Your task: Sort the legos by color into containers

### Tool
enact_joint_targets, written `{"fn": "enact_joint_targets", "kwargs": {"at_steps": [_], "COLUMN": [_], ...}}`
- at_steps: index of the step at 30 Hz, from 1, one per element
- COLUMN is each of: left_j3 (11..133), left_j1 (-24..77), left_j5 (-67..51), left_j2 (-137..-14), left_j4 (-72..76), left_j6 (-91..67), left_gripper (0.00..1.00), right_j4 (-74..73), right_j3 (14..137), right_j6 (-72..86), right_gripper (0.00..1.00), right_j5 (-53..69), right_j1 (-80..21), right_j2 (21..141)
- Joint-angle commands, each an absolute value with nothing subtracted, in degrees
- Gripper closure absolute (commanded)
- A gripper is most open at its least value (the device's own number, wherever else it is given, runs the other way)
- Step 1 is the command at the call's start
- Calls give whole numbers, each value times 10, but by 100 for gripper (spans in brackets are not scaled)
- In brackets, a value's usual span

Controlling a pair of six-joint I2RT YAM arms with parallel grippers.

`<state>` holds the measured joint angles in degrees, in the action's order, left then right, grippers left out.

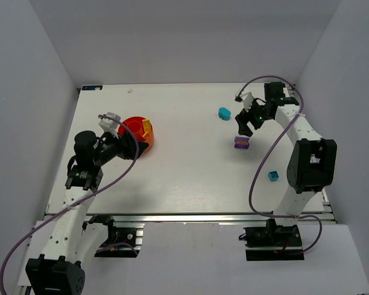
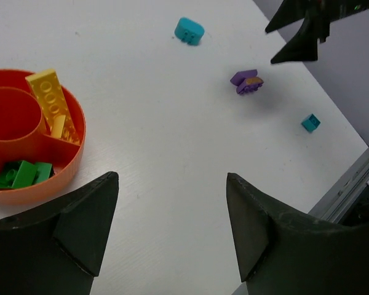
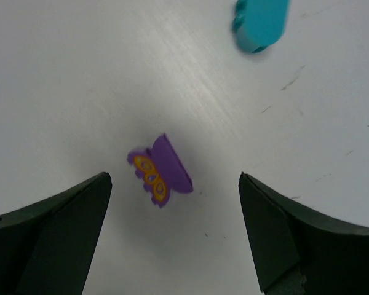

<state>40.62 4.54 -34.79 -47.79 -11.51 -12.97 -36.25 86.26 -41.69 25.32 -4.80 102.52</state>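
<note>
Near right: small cyan brick [image 1: 273,176] alone on table [image 1: 172,178]. Farther back, left: left gripper [image 2: 172,184], jaws wide apart and empty, just beside bowl [image 2: 74,163] with yellow bricks [image 2: 49,101] and green bricks [image 2: 24,174] in separate compartments. Right: purple brick [image 3: 160,171] on table, right gripper [image 3: 173,178] hovering over it, jaws wide apart, empty. Farthest: rounded cyan brick [image 1: 224,113].

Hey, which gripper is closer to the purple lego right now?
Right. The right gripper hangs open right by the purple lego; the left gripper is far off, beside the bowl.
</note>
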Motion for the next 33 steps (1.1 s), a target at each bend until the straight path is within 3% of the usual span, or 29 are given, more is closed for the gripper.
{"fn": "enact_joint_targets", "kwargs": {"at_steps": [1, 5, 16, 23, 28, 33], "left_j3": [405, 408, 405, 406, 408, 411], "left_j1": [47, 47, 47, 47, 47, 47], "left_j5": [-362, -368, -371, -377, -375, -368], "left_j2": [-449, -450, -449, -449, -439, -425], "left_j4": [-94, -96, -95, -91, -96, -99], "left_j6": [-121, -121, -124, -132, -140, -141], "left_gripper": [19, 19, 17, 16, 16, 16], "right_j4": [-477, -506, -461, -568, -617, -569], "right_j3": [847, 825, 831, 787, 681, 579], "right_j6": [-621, -803, -850, -830, -921, -1050], "right_gripper": [11, 11, 11, 22, 23, 17], "right_j5": [321, 341, 309, 273, 225, 142], "right_j1": [-43, -35, -36, -7, 66, 97], "right_j2": [1021, 1032, 1059, 935, 819, 754]}}
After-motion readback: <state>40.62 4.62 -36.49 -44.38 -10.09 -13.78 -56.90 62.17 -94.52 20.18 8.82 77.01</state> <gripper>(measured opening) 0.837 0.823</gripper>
